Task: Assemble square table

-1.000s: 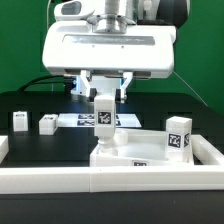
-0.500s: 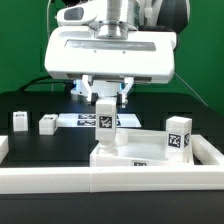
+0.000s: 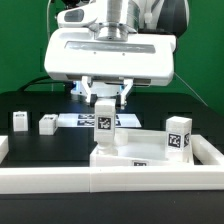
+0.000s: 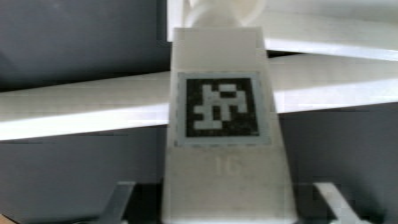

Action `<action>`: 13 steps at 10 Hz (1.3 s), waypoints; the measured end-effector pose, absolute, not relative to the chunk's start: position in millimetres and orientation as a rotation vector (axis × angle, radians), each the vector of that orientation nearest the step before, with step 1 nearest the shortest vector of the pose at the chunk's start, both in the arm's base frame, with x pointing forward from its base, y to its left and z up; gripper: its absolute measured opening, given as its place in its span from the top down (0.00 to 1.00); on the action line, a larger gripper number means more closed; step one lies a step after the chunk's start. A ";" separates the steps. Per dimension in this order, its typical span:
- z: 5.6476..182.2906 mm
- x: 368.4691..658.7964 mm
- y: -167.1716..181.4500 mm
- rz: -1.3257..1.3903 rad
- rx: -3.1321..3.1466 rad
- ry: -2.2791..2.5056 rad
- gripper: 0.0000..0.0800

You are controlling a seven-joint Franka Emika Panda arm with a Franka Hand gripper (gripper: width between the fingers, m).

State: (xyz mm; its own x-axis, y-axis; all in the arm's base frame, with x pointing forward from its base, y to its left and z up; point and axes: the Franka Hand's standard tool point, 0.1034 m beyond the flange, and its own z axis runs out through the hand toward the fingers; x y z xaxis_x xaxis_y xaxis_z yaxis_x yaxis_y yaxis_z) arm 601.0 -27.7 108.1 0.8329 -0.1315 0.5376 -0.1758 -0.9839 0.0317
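Our gripper (image 3: 105, 97) holds an upright tagged leg peg (image 3: 104, 122) between narrowly set fingers. The peg's lower end is at the square top's (image 3: 140, 158) eight o'clock corner. A spare peg (image 3: 19, 121) stands at three o'clock.

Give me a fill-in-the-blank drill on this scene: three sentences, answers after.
1. The gripper is shut on a leg, which is ___, not tilted.
2. At the exterior view's left, ___ loose legs sit on the black table.
3. Another tagged leg stands by the square top, toward the exterior view's ___ of the held one.
Answers: upright; two; right.
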 end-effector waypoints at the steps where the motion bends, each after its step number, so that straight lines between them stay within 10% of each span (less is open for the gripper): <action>1: 108.2 601.1 -26.5 0.851 2.932 -0.243 0.64; 13: 99.7 589.2 -22.4 0.830 2.934 -0.230 0.64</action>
State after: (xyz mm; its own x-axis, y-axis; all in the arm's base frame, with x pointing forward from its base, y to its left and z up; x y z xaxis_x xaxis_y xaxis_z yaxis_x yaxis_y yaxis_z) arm 589.2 -22.4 99.7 0.8417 -0.1212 0.5261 -0.1665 -0.9853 0.0394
